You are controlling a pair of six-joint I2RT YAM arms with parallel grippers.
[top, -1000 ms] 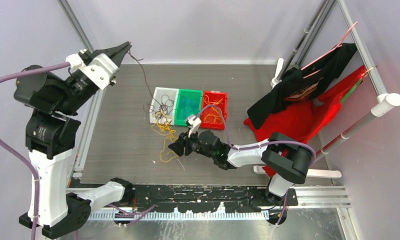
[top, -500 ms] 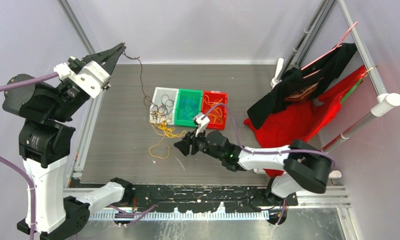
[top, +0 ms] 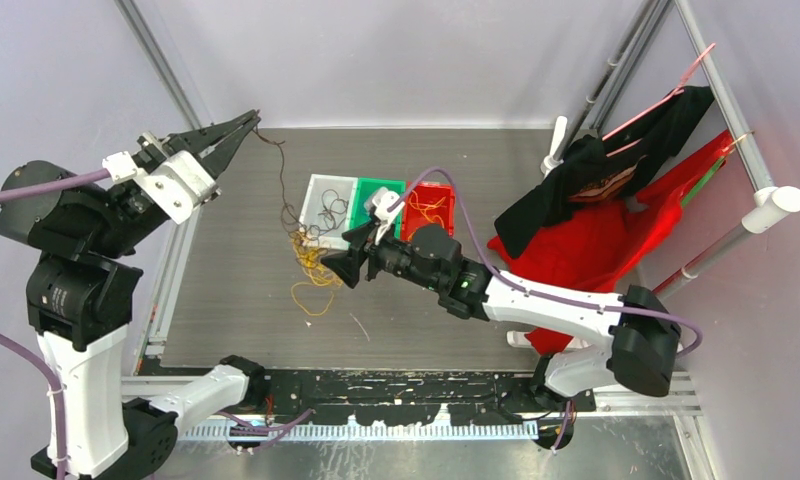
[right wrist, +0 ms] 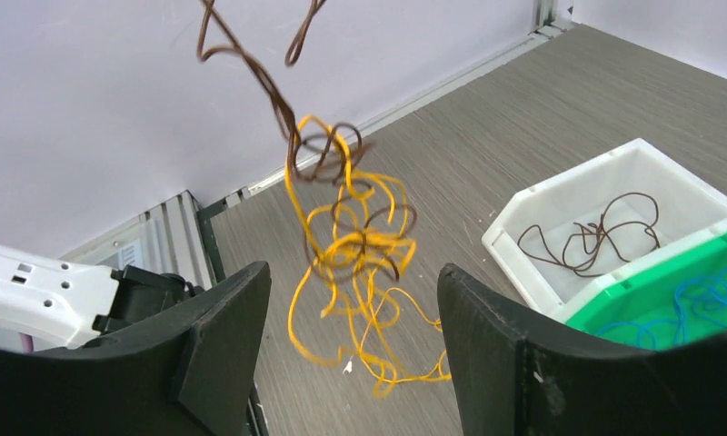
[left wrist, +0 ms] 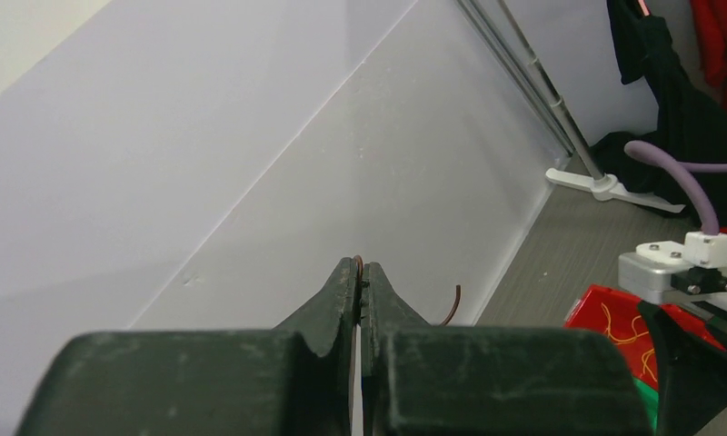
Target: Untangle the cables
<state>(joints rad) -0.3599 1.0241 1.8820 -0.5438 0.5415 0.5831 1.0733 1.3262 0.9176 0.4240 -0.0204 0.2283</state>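
My left claw (left wrist: 360, 272) pinches the thin dark brown wire (right wrist: 267, 86) aloft, so I want my spread right claw (right wrist: 353, 272) closing on the dangling yellow-orange tangle (right wrist: 369, 245) (gently, low down).

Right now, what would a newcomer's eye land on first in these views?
The left gripper, up high at the far left of the table, is shut on a dark brown cable, and a yellow-orange and brown tangle hangs from that cable. The right gripper stands open right beside that tangle, in front of the white, green and red bins at mid-table.
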